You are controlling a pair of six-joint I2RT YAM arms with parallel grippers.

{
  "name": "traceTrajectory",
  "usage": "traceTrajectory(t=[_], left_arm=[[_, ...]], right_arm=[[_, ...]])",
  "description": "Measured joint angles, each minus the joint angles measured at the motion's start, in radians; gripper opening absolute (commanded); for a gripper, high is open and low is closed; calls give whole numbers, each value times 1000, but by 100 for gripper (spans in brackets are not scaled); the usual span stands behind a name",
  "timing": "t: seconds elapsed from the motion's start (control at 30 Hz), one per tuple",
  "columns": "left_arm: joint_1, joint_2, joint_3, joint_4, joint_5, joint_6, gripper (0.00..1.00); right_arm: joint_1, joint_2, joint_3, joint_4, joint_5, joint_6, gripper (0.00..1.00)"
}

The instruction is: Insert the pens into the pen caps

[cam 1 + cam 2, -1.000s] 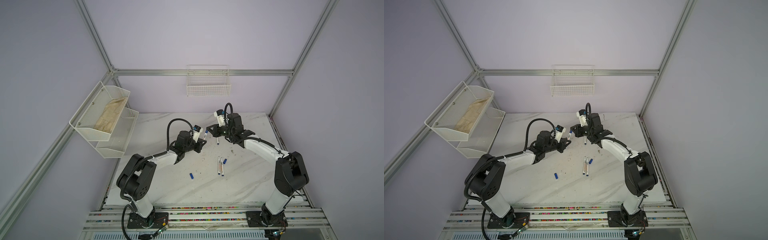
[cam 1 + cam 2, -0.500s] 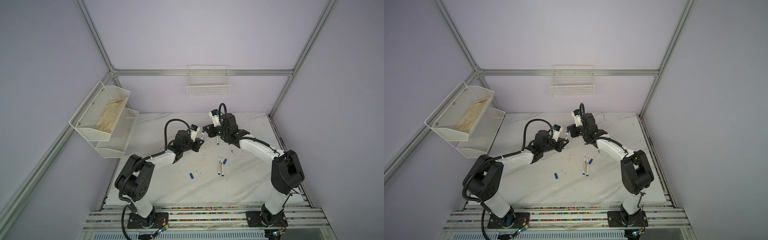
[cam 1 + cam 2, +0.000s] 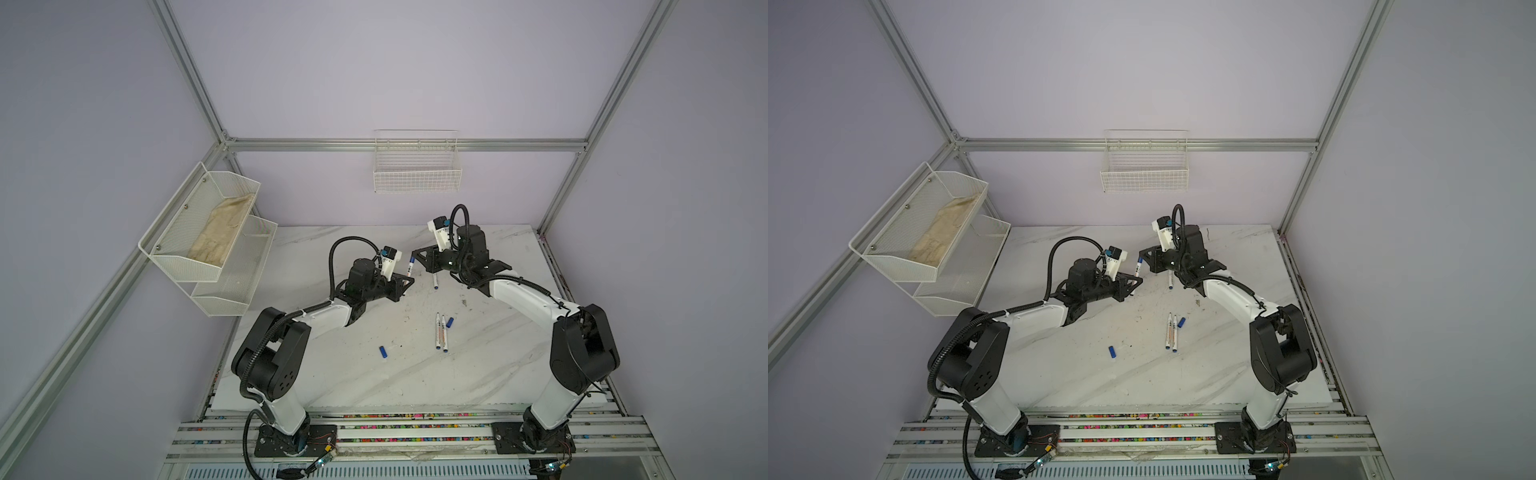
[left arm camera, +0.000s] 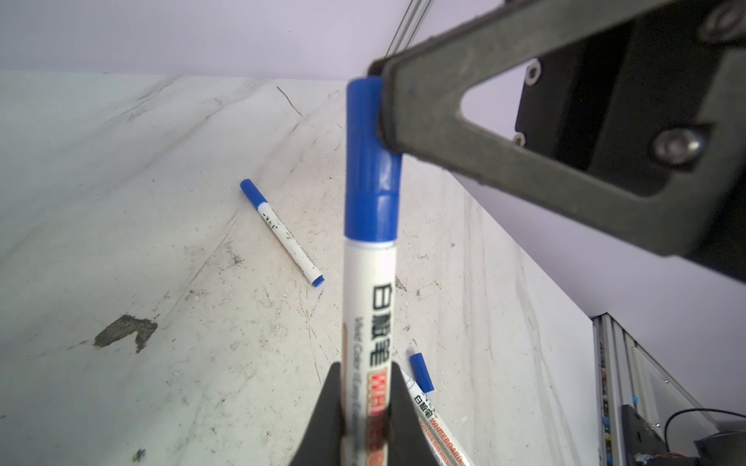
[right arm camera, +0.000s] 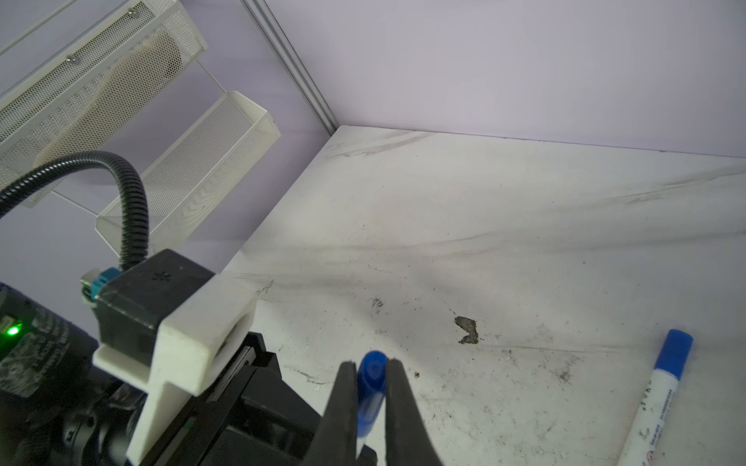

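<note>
– Left wrist view: what have the left jaws got?
– They are clamped on the white barrel of a pen (image 4: pixel 369 306), which stands up out of them. The barrel carries dark and red print. A blue cap (image 4: pixel 371 161) covers its far end, rim against the barrel.
– And the right jaws?
– One right finger (image 4: pixel 420 113) touches that cap's side here. In the right wrist view they are pinched narrow on the cap (image 5: pixel 370 387), a finger on each side.
– Where is all this in the top views?
– In both top views the pen (image 3: pixel 410 269) (image 3: pixel 1138 270) hangs above the back middle of the worktop (image 3: pixel 332 374), slightly tilted, cap end toward the right jaws.
– Any other pens?
– A capped pen (image 3: pixel 435 280) lies on the worktop near the right jaws; both wrist views show it too. Nearer the front, two bare pens (image 3: pixel 437 332) lie side by side, close enough that I cannot tell whether they touch, with a loose cap (image 3: pixel 450 321) just beside their far ends. A lone cap (image 3: pixel 383 352) lies further left, well apart from them.
</note>
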Motion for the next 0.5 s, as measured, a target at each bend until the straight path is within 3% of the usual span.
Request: traceTrajectory(t=[0.3, 0.5], left_arm=[[-107, -51, -109, 23, -206, 120, 0], [-151, -51, -166, 72, -277, 119, 0]], right_arm=[[-7, -29, -16, -105, -58, 15, 0], [-7, -34, -25, -171, -62, 34, 7]])
